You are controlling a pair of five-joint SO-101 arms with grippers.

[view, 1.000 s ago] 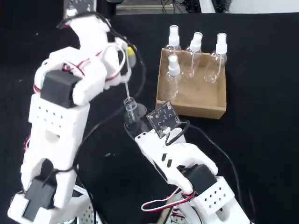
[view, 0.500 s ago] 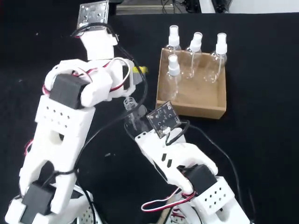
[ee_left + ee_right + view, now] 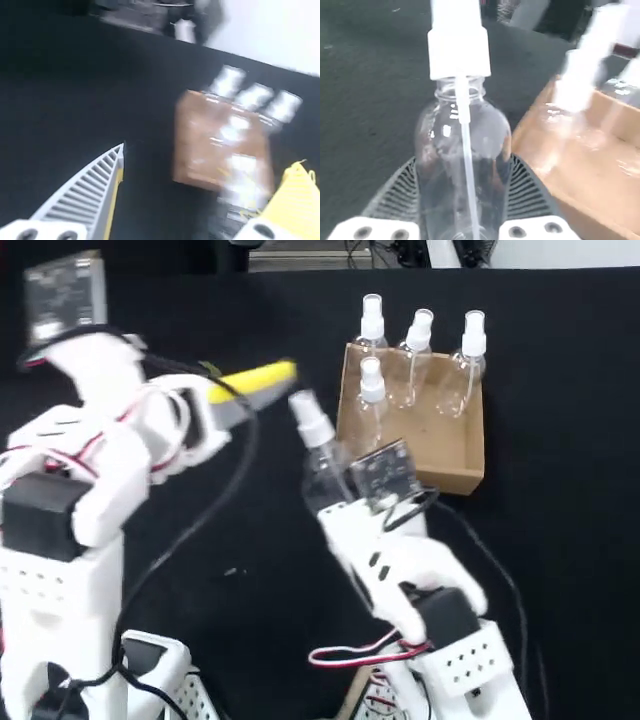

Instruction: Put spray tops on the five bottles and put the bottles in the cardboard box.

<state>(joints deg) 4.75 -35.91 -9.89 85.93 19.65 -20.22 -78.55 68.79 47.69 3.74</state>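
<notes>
Standing just right of centre on the black table (image 3: 560,570), the cardboard box (image 3: 440,455) held four capped bottles (image 3: 372,405). Left of it, the left gripper (image 3: 250,390) hung with jaws spread, empty. The right gripper (image 3: 325,490) pinched the fifth bottle (image 3: 320,465), tilted just beside the box's left wall, spray top (image 3: 310,420) on its neck
</notes>
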